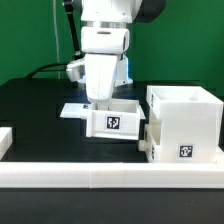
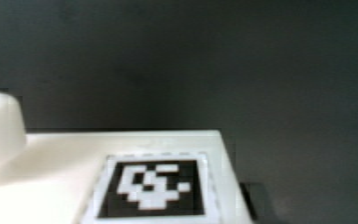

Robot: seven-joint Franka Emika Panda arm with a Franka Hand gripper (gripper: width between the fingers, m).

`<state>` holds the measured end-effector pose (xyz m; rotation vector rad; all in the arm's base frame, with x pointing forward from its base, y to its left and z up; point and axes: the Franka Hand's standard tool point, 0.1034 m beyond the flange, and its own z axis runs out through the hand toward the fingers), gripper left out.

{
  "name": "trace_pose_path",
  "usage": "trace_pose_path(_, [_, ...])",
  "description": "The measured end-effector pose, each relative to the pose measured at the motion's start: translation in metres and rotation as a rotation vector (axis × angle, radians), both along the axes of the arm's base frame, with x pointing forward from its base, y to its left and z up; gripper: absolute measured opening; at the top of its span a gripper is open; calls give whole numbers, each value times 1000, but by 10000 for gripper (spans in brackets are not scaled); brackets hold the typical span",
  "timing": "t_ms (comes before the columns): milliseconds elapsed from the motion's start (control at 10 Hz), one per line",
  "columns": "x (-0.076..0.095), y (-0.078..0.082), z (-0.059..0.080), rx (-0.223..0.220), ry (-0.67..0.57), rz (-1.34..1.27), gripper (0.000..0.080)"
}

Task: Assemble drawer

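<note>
We see the end effector (image 1: 100,101) lowered onto the rear of a shallow drawer tray (image 1: 113,121). Its fingertips are hidden behind the tray's wall, so we cannot tell how far apart they stand, though they are most likely gripping it. The tray is held above the black bench (image 1: 40,110), just beside the tall drawer casing (image 1: 185,120) on the exterior view's right. A long border rail (image 1: 100,180) runs in front. The wrist view shows the tray's tag (image 2: 153,188), blurred.
</note>
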<state>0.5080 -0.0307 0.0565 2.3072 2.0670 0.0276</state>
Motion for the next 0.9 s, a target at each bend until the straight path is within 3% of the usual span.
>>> trace_pose_path(100, [-1, -1, -1, -4, 24, 8, 42])
trace_pose_path(300, [20, 4, 1, -8, 38, 28, 42])
trace_pose_path(500, [29, 11, 0, -9, 53, 38, 42])
trace_pose_path(900, [28, 12, 0, -8, 52, 39, 42])
